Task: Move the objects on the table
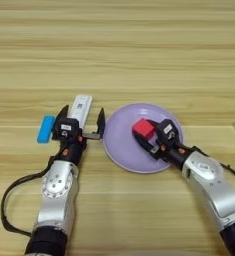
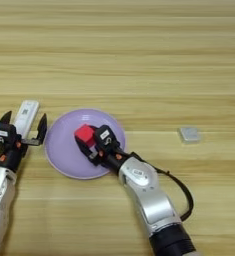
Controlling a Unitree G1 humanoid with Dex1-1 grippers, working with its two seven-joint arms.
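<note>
Left eye view: one red cube [image 1: 143,128] gripped by right end effector [image 1: 150,136]; left end effector [image 1: 82,120] spread, apparently straddling one white stick [image 1: 81,108].

Left arm — silver forearm rising from the lower left, wrist straight, left end effector [image 1: 82,120] with its two black fingers spread wide apart, tips pointing away. Right arm — reaching in from the lower right, angled leftward; right end effector [image 1: 150,136] clamped on the red cube [image 1: 143,128].

bright even light, soft shadows, slight blur.
</note>
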